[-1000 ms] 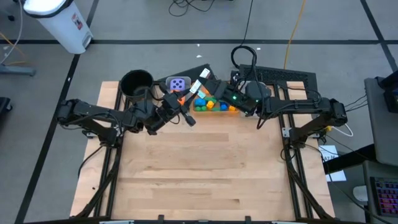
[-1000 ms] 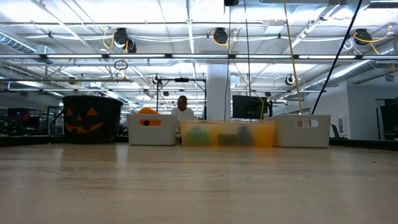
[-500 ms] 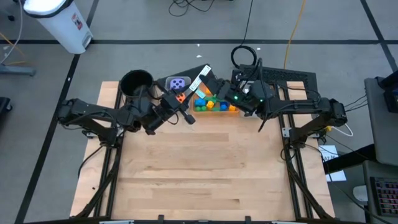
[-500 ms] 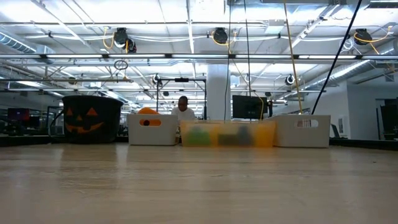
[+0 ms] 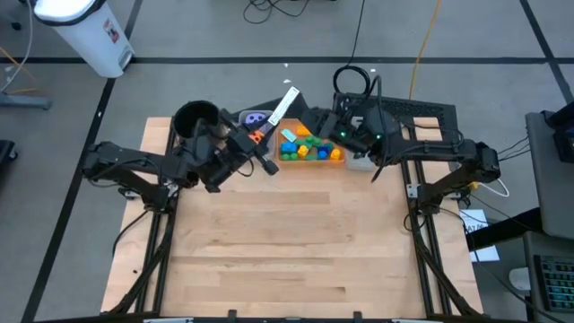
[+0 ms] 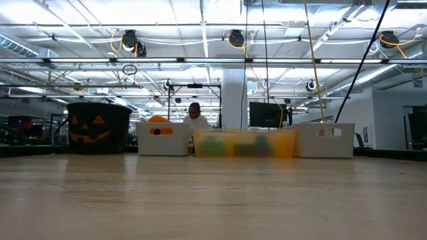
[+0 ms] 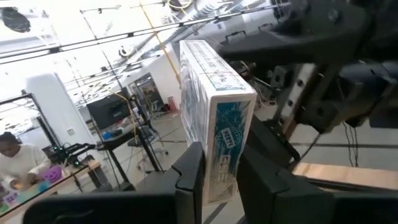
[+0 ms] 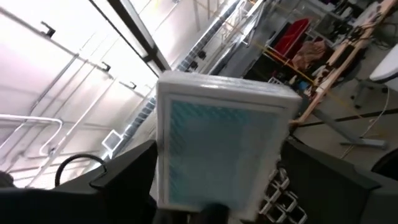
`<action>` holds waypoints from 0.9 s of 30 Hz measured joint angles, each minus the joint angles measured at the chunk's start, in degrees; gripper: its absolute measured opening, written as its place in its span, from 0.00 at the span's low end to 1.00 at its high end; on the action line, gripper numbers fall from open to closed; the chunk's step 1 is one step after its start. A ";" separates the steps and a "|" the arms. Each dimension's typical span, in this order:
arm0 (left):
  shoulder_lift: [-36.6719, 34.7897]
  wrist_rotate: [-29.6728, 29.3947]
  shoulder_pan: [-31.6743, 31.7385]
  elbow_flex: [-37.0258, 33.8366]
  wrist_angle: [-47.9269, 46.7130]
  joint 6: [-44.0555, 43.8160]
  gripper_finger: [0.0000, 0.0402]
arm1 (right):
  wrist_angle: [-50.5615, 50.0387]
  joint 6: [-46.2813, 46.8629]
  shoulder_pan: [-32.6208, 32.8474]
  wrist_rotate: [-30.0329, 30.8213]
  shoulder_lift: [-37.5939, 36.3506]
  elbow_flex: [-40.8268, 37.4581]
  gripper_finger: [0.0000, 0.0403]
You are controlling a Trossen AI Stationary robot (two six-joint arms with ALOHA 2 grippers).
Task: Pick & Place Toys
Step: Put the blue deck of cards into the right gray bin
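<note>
The near and middle tabletop (image 5: pixel 287 251) lies bare wood, open to passage from either side. The far edge is crowded: the black pot (image 5: pixel 195 118), a grey bin (image 5: pixel 235 119) and the orange bin (image 5: pixel 309 148) of bricks stand in a row. Above them both arms converge, a white-and-teal card box (image 5: pixel 280 108) raised between them.

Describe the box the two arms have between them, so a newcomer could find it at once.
Start at the orange bin of coloured bricks at the table's far edge. Just above its left end, the left tool pinches a slim white box with teal print, the right tool at its other end. It alone is raised off the table.
</note>
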 joint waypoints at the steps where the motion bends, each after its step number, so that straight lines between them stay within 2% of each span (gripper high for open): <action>1: -0.33 -0.26 0.00 0.00 0.14 0.00 0.17 | 0.04 -0.03 -0.45 -0.79 -0.05 0.00 0.84; 11: -6.35 -1.40 -2.20 0.11 -1.95 -0.08 0.17 | -1.99 -2.95 -4.03 -3.44 -1.55 -0.04 0.85; 16: -10.29 -0.61 -4.21 0.07 -10.48 -8.84 0.17 | -2.43 -10.63 -5.90 -12.25 -1.95 -0.04 0.85; 18: -12.03 2.52 -4.59 -0.02 -15.76 -14.95 0.17 | -2.72 -13.06 -6.19 -16.29 -2.01 0.00 0.85; 21: -14.53 10.57 -4.21 -0.02 -22.91 -25.12 0.17 | -3.14 -15.21 -6.36 -22.33 -1.90 -0.02 0.84; 27: -14.98 30.37 0.09 -0.13 -31.69 -40.82 0.18 | -6.62 -18.83 -5.97 -28.94 -1.90 0.00 0.84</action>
